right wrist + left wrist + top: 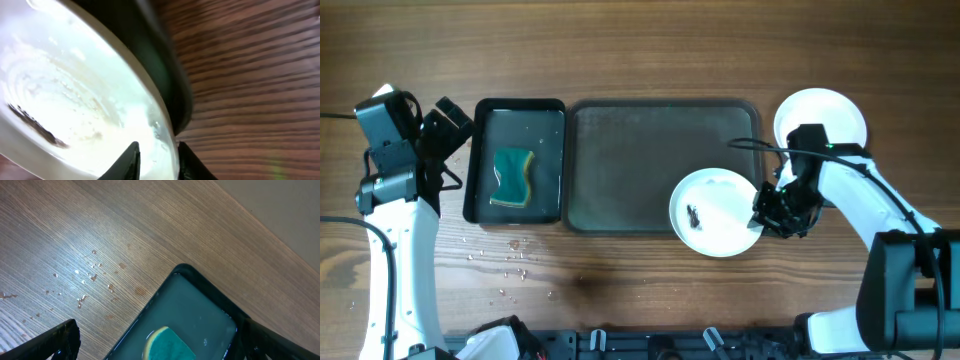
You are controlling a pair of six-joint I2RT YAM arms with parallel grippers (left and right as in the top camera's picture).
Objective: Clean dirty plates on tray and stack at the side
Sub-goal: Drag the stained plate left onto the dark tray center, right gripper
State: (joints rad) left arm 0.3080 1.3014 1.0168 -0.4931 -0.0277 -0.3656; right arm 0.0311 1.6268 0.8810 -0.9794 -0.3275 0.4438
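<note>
A white plate (715, 212) with a small black smear lies on the front right corner of the dark grey-green tray (620, 150), overhanging its rim. My right gripper (765, 210) is at the plate's right edge. In the right wrist view the plate (75, 90) fills the left side, and the gripper (157, 160) has one finger inside the rim and one outside, closing on it. Another white plate (820, 115) rests on the table right of the tray, partly hidden by the right arm. My left gripper (445, 125) hangs open at the far left.
A glossy black tray (515, 105) holding water and a green-and-yellow sponge (513, 177) stands left of the big tray. Through the open left gripper (160, 345) I see the sponge (167, 347) and that tray's corner (200, 305). Water droplets (510, 255) dot the wood in front.
</note>
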